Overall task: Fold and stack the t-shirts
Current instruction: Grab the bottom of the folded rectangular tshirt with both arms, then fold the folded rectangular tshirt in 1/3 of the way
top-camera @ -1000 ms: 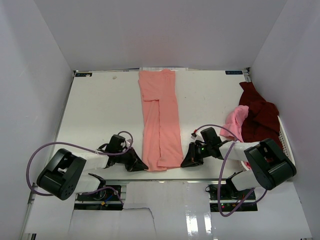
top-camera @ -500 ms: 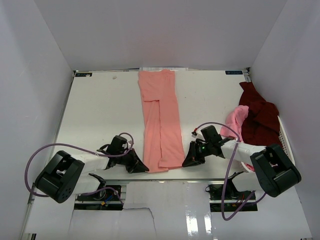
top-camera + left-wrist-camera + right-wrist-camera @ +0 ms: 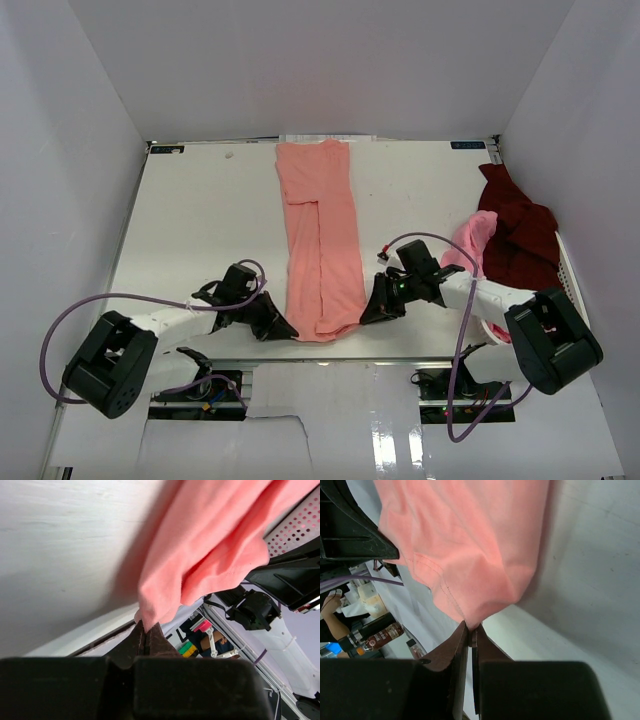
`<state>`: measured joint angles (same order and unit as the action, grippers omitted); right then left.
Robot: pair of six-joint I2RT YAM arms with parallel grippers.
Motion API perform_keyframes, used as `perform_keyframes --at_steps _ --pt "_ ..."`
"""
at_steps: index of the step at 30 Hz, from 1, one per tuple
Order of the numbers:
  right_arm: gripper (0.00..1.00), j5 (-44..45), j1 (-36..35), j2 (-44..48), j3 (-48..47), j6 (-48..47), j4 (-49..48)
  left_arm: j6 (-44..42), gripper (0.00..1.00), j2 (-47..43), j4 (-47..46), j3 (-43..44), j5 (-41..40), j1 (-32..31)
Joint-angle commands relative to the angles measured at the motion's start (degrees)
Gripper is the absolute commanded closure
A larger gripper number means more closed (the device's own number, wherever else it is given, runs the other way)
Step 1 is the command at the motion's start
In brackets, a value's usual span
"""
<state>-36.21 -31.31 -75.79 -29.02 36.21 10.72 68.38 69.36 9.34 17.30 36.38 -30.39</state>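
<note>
Nudged farther since before, right gripper point(image 3: 470, 627) is clamped on near hem of salmon t-shirt point(image 3: 320, 240); left gripper point(image 3: 145, 628) is clamped there too.

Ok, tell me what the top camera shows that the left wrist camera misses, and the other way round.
Top only: the salmon t-shirt at full length, a long folded strip, plus the lighter pink t-shirt and maroon t-shirt heaped at the right. Left wrist only: a close-up of the left pincer shut on the strip's near corner. Both: salmon cloth on the white table.
</note>
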Motion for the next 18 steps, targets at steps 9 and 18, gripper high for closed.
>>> perform_keyframes --at_steps 9,18 --pt "0.92 -1.8 0.8 0.4 -8.2 -1.8 3.5 -0.1 1.0 -1.4 4.1 7.8 1.0 3.4" --pt "0.92 -3.0 5.0 -3.0 -15.7 -5.7 6.9 -8.2 1.0 1.3 10.4 17.4 3.2 12.8"
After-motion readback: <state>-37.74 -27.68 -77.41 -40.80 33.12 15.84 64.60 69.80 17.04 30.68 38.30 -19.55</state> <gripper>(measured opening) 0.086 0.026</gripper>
